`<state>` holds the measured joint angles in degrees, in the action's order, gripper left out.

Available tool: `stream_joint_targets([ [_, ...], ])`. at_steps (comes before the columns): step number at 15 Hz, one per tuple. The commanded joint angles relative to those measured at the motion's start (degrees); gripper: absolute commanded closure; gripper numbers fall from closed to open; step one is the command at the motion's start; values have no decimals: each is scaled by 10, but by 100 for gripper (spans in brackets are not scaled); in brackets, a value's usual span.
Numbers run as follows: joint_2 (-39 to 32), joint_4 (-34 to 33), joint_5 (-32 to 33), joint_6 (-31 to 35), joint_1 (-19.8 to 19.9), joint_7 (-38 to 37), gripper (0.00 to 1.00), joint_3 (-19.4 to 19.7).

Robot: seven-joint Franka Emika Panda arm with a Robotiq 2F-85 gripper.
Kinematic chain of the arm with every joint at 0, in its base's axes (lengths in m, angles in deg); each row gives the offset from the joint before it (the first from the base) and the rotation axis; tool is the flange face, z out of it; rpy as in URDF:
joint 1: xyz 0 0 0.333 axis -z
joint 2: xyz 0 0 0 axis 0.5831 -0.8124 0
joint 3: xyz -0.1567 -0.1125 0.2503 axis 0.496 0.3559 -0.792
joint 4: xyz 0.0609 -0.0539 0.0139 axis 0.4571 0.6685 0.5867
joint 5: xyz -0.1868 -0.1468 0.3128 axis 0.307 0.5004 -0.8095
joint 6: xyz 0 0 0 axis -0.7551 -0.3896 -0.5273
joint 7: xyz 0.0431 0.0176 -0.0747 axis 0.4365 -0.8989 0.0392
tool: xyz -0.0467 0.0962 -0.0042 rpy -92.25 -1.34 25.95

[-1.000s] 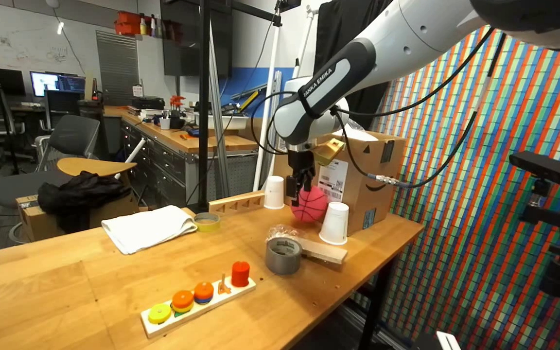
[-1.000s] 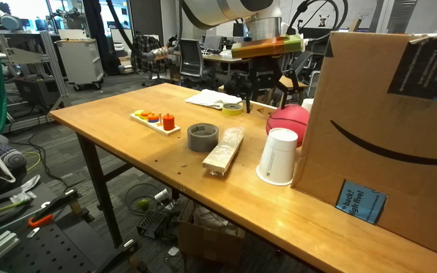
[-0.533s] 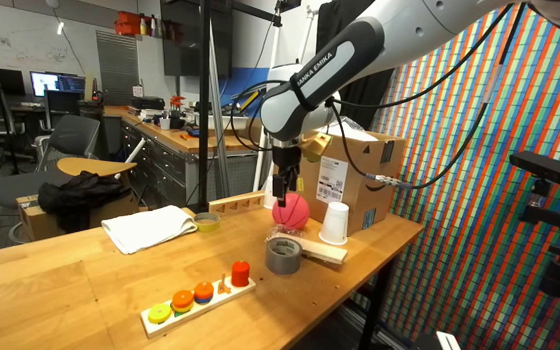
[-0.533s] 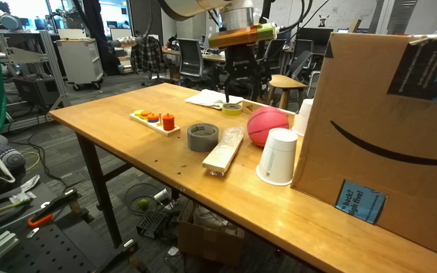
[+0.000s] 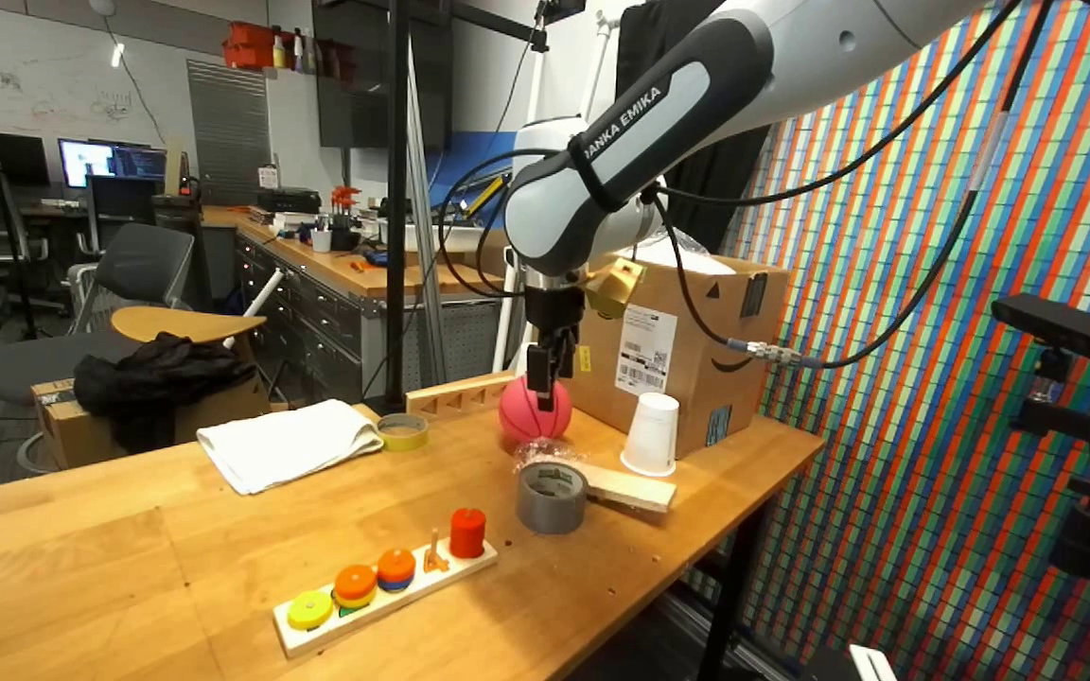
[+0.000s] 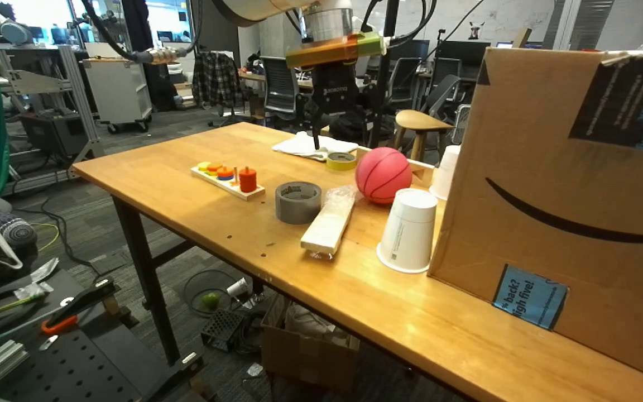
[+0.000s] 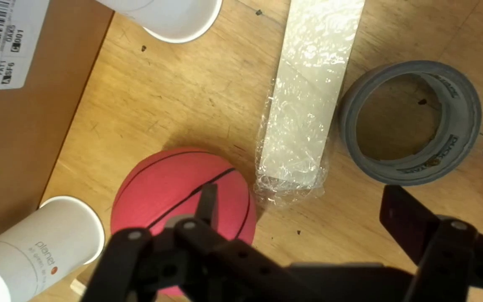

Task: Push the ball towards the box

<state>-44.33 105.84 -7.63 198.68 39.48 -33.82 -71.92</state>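
Observation:
The pink-red ball (image 5: 531, 412) with dark seams rests on the table, a gap away from the box in both exterior views (image 6: 383, 176). The large brown cardboard box (image 6: 528, 167) stands at the table's end, with its white label showing in an exterior view (image 5: 647, 350). My gripper (image 6: 345, 144) is open and empty above the table on the ball's far side from the box. In the wrist view, one finger of the gripper (image 7: 300, 199) overlaps the ball (image 7: 174, 184); whether it touches is unclear. The box (image 7: 19, 126) lies at the left there.
White cups stand by the box, one in front (image 6: 408, 231) and one behind (image 7: 44, 247). A wrapped wooden plank (image 7: 304, 105) lies close beside the ball, with grey tape (image 7: 468, 121) by it. Yellow tape (image 5: 403, 432), a white cloth (image 5: 290, 445) and a peg toy (image 5: 384, 596) lie farther off.
The ball has moved away from the box, leftward in both exterior views. The arm and open gripper have also moved away from the box. The plank has shifted slightly.

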Motion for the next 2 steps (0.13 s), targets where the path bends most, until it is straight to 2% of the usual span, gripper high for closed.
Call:
stream_joint_targets([
  [1, 0, -1, 0, -2, -1, 0, 0, 1],
  [2, 0, 0, 0, -2, -1, 0, 0, 1],
])
